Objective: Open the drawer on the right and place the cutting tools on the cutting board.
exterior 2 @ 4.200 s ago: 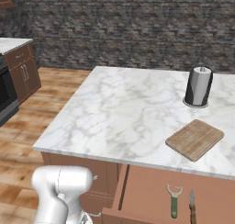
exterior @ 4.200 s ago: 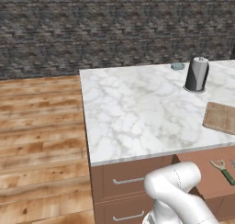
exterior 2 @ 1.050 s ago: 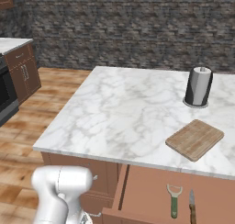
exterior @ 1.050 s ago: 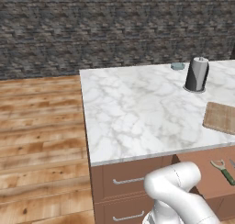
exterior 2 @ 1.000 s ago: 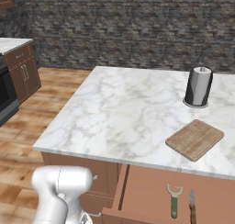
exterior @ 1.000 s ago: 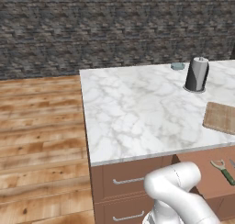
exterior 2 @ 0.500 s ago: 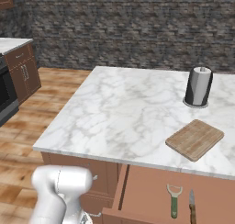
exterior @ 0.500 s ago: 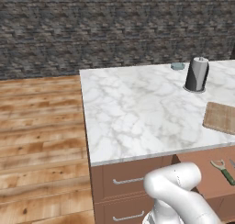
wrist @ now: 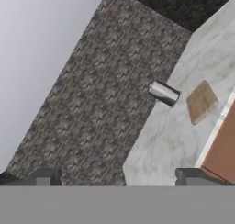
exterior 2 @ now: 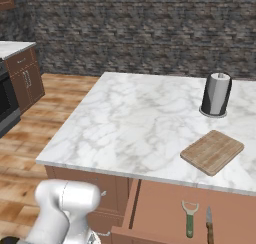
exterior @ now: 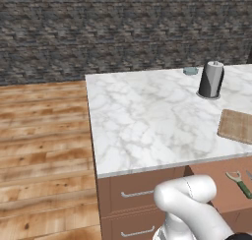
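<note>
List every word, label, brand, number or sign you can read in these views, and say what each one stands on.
None: no readable text in any view.
The grey cylinder, the cutting board, the peeler and the knife in the open drawer, the marble countertop and the stone wall carry no lettering, labels or numbers.

The drawer (exterior 2: pixel 165 208) is reddish-brown wood and stands pulled open under the right part of the counter edge; its inside is plain brown. In it lie two cutting tools: a peeler (exterior 2: pixel 189 218) with a green handle and a cream-coloured head, and just beside it a small knife (exterior 2: pixel 209 223). The cutting board (exterior 2: pixel 212 151), tan and rectangular, lies flat on the counter above, turned a little askew.
</note>
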Controlling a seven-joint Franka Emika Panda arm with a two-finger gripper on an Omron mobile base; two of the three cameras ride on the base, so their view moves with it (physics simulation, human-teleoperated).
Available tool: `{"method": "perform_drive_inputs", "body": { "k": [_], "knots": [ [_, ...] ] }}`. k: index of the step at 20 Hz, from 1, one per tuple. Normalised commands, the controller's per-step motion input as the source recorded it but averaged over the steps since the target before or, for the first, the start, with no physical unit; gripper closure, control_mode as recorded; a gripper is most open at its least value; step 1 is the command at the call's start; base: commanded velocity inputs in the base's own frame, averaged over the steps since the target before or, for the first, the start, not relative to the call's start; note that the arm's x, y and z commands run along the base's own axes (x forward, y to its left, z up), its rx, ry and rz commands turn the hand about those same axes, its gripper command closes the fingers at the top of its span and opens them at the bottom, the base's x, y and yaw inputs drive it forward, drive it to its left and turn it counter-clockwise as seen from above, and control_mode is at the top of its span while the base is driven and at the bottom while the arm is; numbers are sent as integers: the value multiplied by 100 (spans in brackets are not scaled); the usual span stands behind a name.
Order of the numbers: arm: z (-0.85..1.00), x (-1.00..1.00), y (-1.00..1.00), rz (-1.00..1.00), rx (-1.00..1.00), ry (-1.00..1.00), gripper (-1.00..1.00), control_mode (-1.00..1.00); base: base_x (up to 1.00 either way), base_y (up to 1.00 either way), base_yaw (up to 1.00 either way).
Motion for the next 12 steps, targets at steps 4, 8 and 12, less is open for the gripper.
{"method": "perform_drive_inputs", "body": {
  "k": [4, 8, 12],
  "knots": [
    [68, 23, 65, 0, -25, 0, -100, -100, 0, 0, 0],
    [50, 7, 53, 0, -15, 0, -100, -100, 0, 0, 0],
    [28, 41, 42, 0, -10, 0, -100, -100, 0, 0, 0]
  ]
}}
